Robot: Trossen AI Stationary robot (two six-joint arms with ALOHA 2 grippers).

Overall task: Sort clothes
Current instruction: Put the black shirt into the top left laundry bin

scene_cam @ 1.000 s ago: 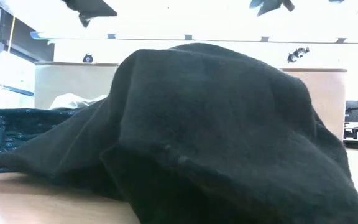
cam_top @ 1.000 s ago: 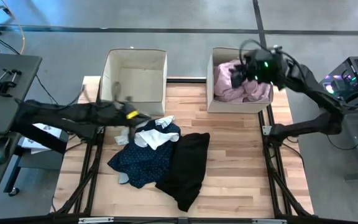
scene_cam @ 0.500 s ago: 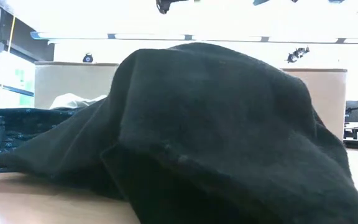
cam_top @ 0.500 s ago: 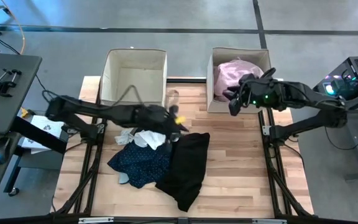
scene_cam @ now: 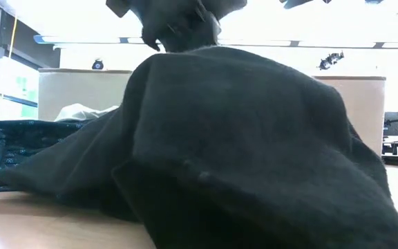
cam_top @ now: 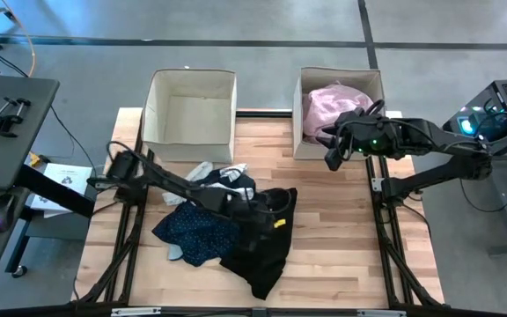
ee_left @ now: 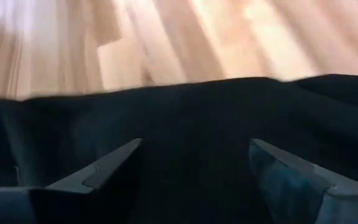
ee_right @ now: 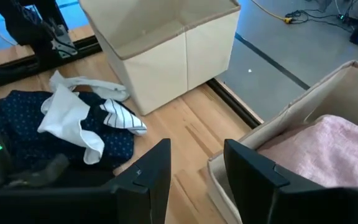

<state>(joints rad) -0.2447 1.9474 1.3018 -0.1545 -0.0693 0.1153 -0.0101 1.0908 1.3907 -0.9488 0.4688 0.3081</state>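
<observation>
Left gripper (cam_top: pixel 267 214) is down over the black garment (cam_top: pixel 262 238), jaws spread wide with nothing between them, as the left wrist view shows: two dark fingers (ee_left: pixel 104 168) apart with black cloth filling the gap beneath. That garment lies on the table (cam_top: pixel 341 255) near centre, toward five o'clock of the pile. To do this pick well, I'd say the jaws want to sink into a raised fold near the garment's upper edge and close on a good bunch of cloth, not a thin skin of it, so the whole piece lifts free; watch the navy dotted dress (cam_top: pixel 196 231) lying touching it at nine o'clock, since a sloppy bite could drag both. White cloth (ee_right: pixel 70 118) and a striped sock (ee_right: pixel 123 117) rest on top of the dress, toward twelve o'clock of the heap. Right gripper (cam_top: pixel 333 157) hovers at the front of the right box, at about two o'clock on the table, jaws parted and holding nothing in the right wrist view. Now the containers: the right box (cam_top: pixel 299 114) holds the pink shirt (cam_top: pixel 333 104), bunched up and filling much of it. The left box (cam_top: pixel 158 88), at eleven o'clock, shows only its bare beige floor from above.
</observation>
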